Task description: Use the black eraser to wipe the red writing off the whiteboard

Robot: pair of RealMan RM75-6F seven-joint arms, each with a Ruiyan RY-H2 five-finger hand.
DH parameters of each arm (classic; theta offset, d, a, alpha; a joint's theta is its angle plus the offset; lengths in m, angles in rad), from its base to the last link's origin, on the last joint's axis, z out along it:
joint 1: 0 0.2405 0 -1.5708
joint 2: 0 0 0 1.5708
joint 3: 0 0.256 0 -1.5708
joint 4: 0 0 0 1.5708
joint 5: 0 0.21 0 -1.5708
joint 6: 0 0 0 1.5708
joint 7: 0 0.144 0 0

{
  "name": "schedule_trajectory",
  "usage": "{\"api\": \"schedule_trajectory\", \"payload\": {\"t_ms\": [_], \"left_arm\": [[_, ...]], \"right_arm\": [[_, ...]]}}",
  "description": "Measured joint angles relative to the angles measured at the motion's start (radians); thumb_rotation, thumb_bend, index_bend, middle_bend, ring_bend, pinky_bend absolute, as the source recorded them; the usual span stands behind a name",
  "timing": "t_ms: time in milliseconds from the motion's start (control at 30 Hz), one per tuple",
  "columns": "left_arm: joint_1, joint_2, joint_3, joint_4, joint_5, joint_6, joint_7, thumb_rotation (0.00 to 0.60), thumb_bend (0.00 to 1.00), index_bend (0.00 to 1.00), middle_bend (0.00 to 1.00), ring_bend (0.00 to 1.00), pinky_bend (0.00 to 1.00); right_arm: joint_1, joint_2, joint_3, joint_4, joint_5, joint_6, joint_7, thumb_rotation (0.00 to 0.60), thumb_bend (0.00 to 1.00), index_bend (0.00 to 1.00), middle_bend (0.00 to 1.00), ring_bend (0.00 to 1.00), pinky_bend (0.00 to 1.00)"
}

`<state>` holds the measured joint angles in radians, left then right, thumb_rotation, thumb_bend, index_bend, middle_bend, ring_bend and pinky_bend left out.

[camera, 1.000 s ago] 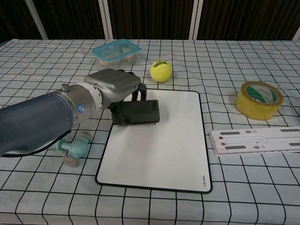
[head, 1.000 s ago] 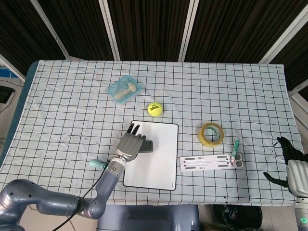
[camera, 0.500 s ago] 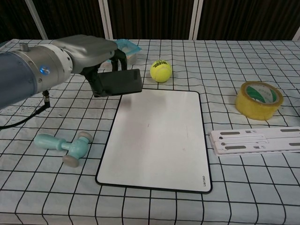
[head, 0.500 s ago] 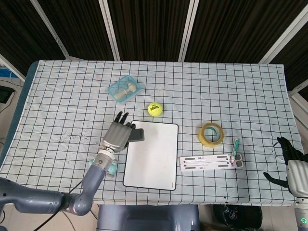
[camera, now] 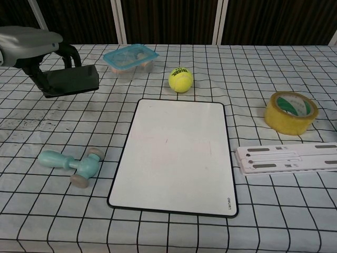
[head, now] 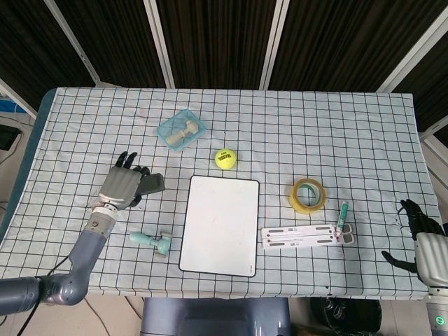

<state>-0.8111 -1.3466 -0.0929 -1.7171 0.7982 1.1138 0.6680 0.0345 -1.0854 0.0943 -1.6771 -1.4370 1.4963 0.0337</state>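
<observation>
A: Where is the black eraser [camera: 71,80] now?

B: The left hand [head: 123,185] holds it at the left of the frame, well apart from the whiteboard [head: 219,225]. A second ago that hand had the eraser pressed on the board's upper left corner; half a second ago it was lifted just past the board's edge. Now it is over the checked desk [head: 350,133] cloth, above the teal toy hammer [head: 152,241].

A: And the fingers?

B: In the chest view they curl over the eraser's top edge, pinching it. The right hand [head: 425,240] sits at the lower right edge of the head view, holding nothing that shows; whether its fingers are spread or curled cannot be told.

A: Is any red writing left?

B: The board looks white in both views, bar a tiny faint mark near the middle in the chest view. So the wiping looks done, and the hand appears to be carrying the eraser off to set it down.

A: Anything in the way?

B: The tennis ball [camera: 180,79] and lidded food box [camera: 129,58] lie further right, clear of that hand.
</observation>
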Motion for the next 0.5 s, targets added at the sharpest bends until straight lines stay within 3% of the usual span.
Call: {"api": "schedule_trajectory", "payload": {"t_ms": [300,500], "left_arm": [[0.038,-0.036,0.03,0.154,0.039,-0.102,-0.124,0.6,0.42,0.33,0.42,0.0,0.01],[0.041,-0.072,0.035,0.191,0.058,-0.112,-0.12,0.6,0.39,0.32,0.41,0.0,0.01]], "right_arm": [[0.001,0.0,0.001,0.001,0.002,-0.002,0.002,0.6,0.09,0.06,0.09,0.19,0.21],[0.001,0.002,0.001,0.001,0.002,-0.002,0.004,0.6,0.09,0.06,0.09,0.19,0.21]]}}
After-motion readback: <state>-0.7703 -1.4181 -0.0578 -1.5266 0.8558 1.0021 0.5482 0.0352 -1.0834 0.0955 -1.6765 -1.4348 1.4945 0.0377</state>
